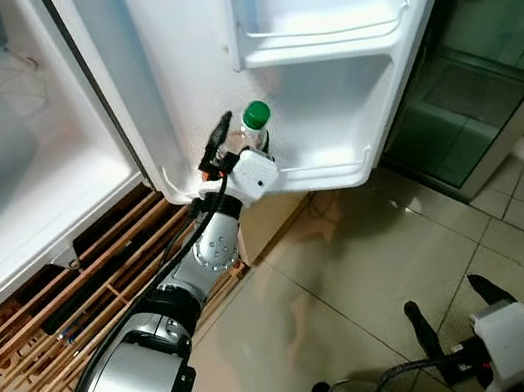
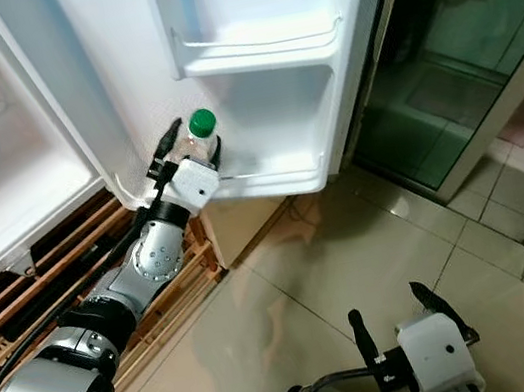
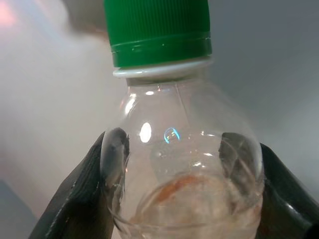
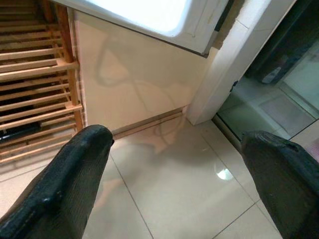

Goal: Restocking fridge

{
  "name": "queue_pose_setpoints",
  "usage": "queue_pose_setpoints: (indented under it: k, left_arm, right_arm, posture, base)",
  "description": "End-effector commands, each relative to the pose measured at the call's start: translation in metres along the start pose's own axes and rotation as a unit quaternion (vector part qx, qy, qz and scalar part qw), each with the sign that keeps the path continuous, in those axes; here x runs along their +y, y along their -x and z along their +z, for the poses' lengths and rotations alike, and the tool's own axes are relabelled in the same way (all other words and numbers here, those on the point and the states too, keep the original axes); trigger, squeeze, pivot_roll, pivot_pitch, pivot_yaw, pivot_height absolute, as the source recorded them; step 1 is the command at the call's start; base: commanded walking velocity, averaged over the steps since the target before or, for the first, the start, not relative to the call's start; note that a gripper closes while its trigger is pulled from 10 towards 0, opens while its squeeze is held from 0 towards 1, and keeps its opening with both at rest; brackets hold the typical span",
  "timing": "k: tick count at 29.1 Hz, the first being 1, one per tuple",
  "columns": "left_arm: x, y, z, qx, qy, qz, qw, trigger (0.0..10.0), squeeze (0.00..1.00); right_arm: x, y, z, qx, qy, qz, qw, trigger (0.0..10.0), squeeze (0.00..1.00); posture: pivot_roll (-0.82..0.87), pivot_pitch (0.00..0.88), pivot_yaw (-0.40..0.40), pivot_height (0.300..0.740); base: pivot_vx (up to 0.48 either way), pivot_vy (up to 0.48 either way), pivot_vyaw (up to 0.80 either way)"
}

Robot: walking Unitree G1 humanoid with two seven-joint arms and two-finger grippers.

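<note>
At the lowest door shelf (image 1: 339, 170) of the fridge (image 1: 171, 80), the left gripper (image 1: 240, 139) clamps a green-capped bottle (image 1: 253, 128), while the right gripper (image 1: 457, 309) hangs spread apart above the floor (image 1: 374, 257).

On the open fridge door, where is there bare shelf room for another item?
The lower door shelf is bare right of the bottle held by the left gripper, out to the door's outer edge. The upper door shelf is bare. The lower shelf's hinge-side corner is crowded.
</note>
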State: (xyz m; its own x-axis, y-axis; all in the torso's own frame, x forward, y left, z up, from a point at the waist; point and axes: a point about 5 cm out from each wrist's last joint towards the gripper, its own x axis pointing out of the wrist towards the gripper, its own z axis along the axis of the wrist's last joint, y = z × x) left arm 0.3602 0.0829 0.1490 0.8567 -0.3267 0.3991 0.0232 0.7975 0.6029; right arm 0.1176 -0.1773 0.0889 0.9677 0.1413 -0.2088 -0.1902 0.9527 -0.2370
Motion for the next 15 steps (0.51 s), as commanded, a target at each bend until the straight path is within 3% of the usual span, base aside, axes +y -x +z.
queue_pose_setpoints:
  k: [1,3,4,7,8,9,10,12,15]
  left_arm:
    - [0.007,-0.008,0.004,-0.003,0.0,0.025,1.0,10.0,0.0]
    - [0.014,-0.009,-0.005,0.047,0.042,0.05,0.997,10.0,0.0]
    - [0.02,-0.008,-0.013,0.083,0.072,0.072,0.991,10.0,0.25]
    - [0.023,-0.007,-0.018,0.105,0.091,0.086,0.987,10.0,0.25]
    - [0.028,-0.007,-0.023,0.133,0.121,0.107,0.978,10.0,1.0]
    - [0.035,-0.007,-0.028,0.153,0.147,0.133,0.968,10.0,1.0]
    - [0.035,-0.007,-0.028,0.153,0.147,0.133,0.968,10.0,1.0]
    - [0.049,-0.011,-0.029,0.159,0.179,0.173,0.955,10.0,1.0]
    - [0.055,-0.015,-0.024,0.14,0.183,0.186,0.955,10.0,1.0]
  right_arm:
    - [0.0,0.002,0.003,-0.001,0.004,0.006,1.0,10.0,0.0]
    - [0.0,0.0,0.003,-0.002,0.005,0.009,1.0,10.0,0.0]
    - [0.0,-0.001,0.003,-0.002,0.005,0.01,1.0,10.0,0.0]
    - [0.0,-0.002,0.003,-0.002,0.005,0.01,1.0,10.0,0.0]
    - [-0.001,-0.003,0.003,-0.002,0.006,0.011,1.0,10.0,0.0]
    - [-0.001,-0.005,0.002,-0.003,0.006,0.012,1.0,10.0,0.0]
    - [-0.001,-0.005,0.002,-0.003,0.006,0.012,1.0,10.0,0.0]
    - [0.0,-0.01,0.002,-0.006,0.006,0.015,1.0,10.0,0.0]
    - [0.0,-0.013,0.001,-0.008,0.006,0.017,1.0,10.0,0.0]
  posture:
    - [-0.44,0.182,-0.012,0.74]
    - [-0.43,0.181,-0.014,0.74]
    - [-0.43,0.18,-0.015,0.74]
    - [-0.43,0.179,-0.015,0.74]
    - [-0.42,0.175,-0.016,0.74]
    - [-0.42,0.171,-0.017,0.74]
    - [-0.42,0.171,-0.017,0.74]
    - [-0.4,0.158,-0.017,0.74]
    - [-0.4,0.151,-0.017,0.74]
  base:
    - [0.0,0.0,0.0]
    - [0.0,0.0,0.0]
    - [0.0,0.0,0.0]
    - [0.0,0.0,0.0]
    - [0.0,0.0,0.0]
    - [0.0,0.0,0.0]
    - [0.0,0.0,0.0]
    - [0.0,0.0,0.0]
    - [0.0,0.0,0.0]
